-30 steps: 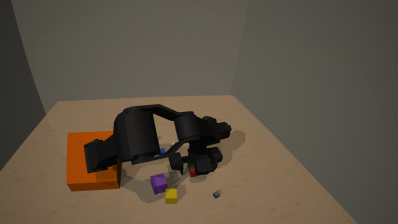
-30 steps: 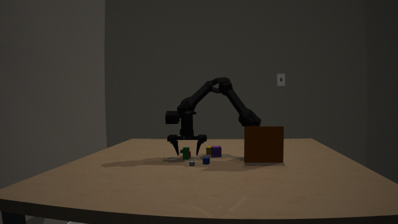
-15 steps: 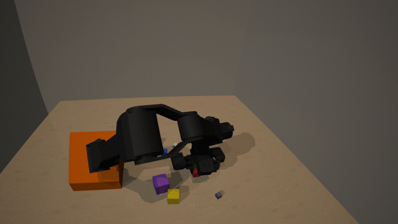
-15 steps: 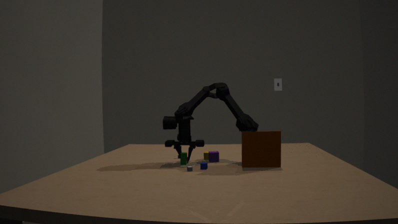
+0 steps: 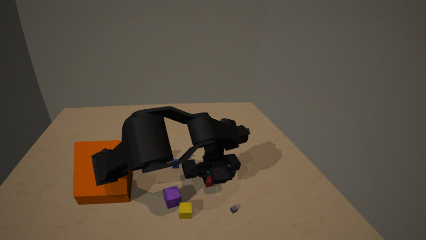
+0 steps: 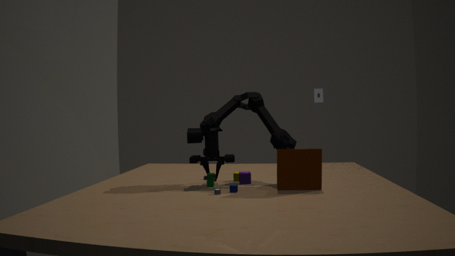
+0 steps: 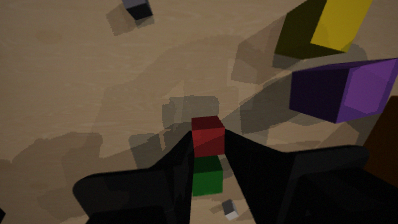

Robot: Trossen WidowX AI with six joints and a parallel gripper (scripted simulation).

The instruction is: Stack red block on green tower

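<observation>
The red block [image 7: 208, 135] is a small cube held just above the table surface, pinched on its two opposite sides between the black fingers of the gripper [image 7: 208, 150]. The green tower [image 6: 210, 179] stands upright just beside it, taller than wide, and whether the two touch cannot be told.

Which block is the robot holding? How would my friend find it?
Start at the big orange box under the black arm, then follow the arm to its end effector. The small red cube is pinched there, just above the table beside the taller green tower. It is the only red block.
</observation>
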